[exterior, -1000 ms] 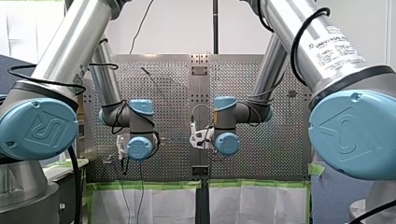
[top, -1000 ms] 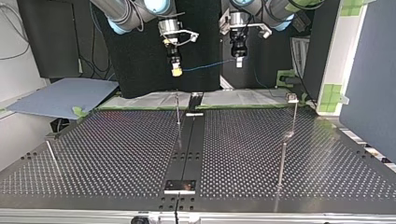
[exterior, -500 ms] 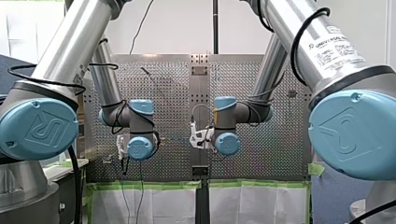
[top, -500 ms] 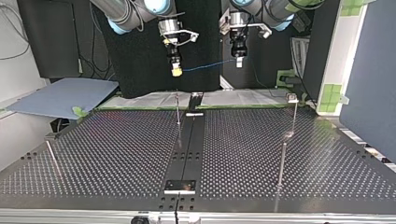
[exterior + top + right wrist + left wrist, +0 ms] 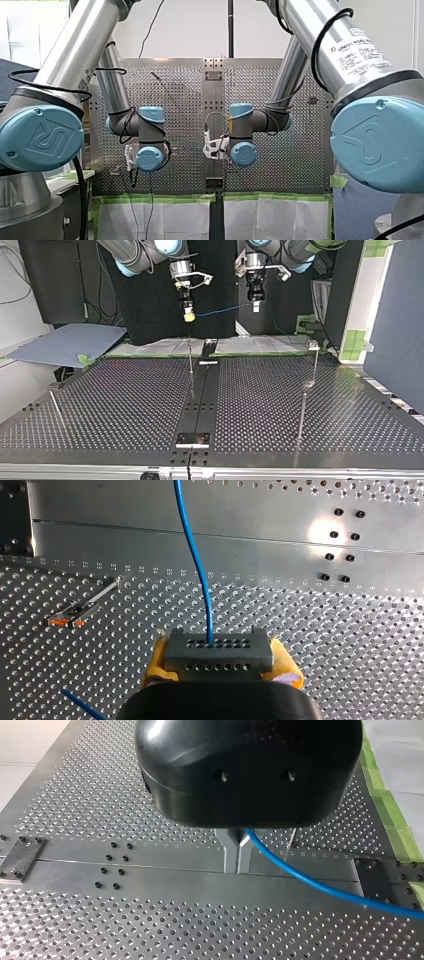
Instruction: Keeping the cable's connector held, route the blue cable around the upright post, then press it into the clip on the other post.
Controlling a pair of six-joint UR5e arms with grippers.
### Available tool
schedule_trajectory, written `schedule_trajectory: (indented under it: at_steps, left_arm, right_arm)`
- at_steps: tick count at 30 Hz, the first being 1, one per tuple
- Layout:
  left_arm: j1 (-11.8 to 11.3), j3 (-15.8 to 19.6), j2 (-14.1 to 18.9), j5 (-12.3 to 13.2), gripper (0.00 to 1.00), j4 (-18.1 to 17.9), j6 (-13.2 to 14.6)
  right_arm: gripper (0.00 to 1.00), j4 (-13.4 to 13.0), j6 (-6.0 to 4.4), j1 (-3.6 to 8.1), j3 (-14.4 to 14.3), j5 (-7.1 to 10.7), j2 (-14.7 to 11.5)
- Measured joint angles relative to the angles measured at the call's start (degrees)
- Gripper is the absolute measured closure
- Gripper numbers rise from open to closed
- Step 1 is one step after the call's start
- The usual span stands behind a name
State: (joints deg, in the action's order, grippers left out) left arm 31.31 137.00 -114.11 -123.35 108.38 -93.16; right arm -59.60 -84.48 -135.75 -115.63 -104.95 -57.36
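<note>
In the top view both grippers hang high above the table's far edge. My right gripper (image 5: 189, 316), with yellow pads, is shut on the grey connector (image 5: 219, 652). The blue cable (image 5: 197, 565) leaves the connector's face and runs across (image 5: 222, 311) to my left gripper (image 5: 255, 306). Its metal fingers (image 5: 233, 851) are shut on the cable (image 5: 320, 885), which trails off to one side. A thin upright post (image 5: 190, 357) stands below the right gripper. A taller post with a clip on top (image 5: 313, 345) stands at the top view's right.
A third short post (image 5: 56, 409) leans at the top view's left. A metal strip (image 5: 200, 400) runs down the middle of the perforated table (image 5: 125, 405). Under the right gripper, off to one side, stands the thin orange-tipped upright post. Green tape (image 5: 306, 322) edges the far side.
</note>
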Motion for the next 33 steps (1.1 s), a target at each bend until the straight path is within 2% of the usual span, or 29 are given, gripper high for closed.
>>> schedule_trajectory:
  at_steps: [21,33]
  left_arm:
    - [-0.01,0.05,0.03,0.01,1.0,-0.02,-0.01]
    - [-0.17,0.09,-1.21,0.18,1.0,-0.35,-0.26]
  right_arm:
    - [1.0,0.02,0.0,0.01,0.0,0.0,0.01]
    - [1.0,0.08,0.0,-0.01,0.0,0.0,0.09]
